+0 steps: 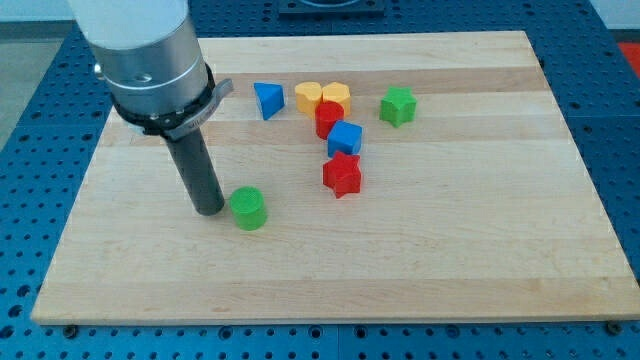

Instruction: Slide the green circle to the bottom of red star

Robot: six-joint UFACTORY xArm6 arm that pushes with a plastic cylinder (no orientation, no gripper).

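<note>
Left of board centre, my tip, a bare rod without fingers, flanks the green circle; an off-centre push risks deflecting it past the red star.

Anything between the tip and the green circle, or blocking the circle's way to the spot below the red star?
Nothing visible. My tip sits just to the view's left of the green circle, with no block between. The wood between the circle and the spot under the red star is bare; the other blocks sit above the star.
</note>
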